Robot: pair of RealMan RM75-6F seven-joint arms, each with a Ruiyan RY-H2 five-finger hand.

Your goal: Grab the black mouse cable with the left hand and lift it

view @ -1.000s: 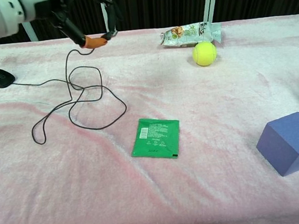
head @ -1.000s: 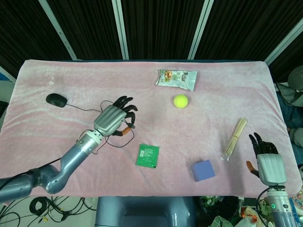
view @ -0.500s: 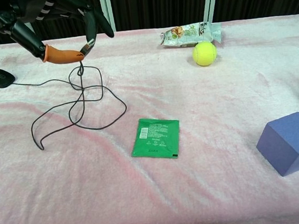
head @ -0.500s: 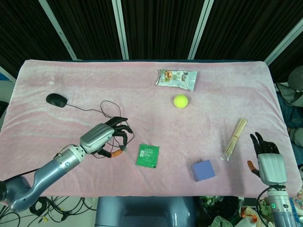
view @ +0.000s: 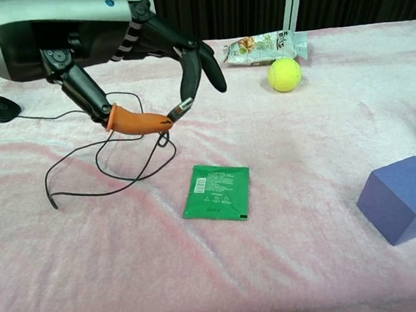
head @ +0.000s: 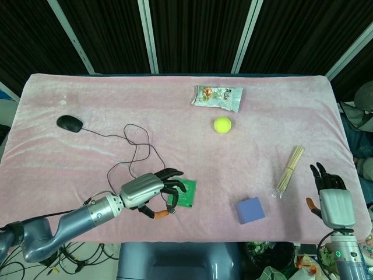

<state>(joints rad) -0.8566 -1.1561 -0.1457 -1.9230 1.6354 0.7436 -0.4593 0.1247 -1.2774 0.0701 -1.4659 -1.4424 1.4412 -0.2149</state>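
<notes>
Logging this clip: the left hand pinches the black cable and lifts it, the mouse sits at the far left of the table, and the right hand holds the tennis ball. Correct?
One error: the right hand holds nothing; it hangs open at the table's near right edge. The ball lies alone beside the snack bag, as the head view shows. The left hand does pinch the cable, with the mouse far left.

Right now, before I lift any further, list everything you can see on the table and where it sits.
mouse: one, black, far left.
mouse cable: one, black, looped from the mouse toward the near edge, pinched end raised.
green packet: one, near centre.
snack bag: one, far centre.
tennis ball: one, yellow-green, just nearer than the bag.
blue block: one, near right.
wooden sticks: one bundle, right.
pink cloth: covers the table.
left hand: pinches the cable.
right hand: near right corner, holds nothing.
</notes>
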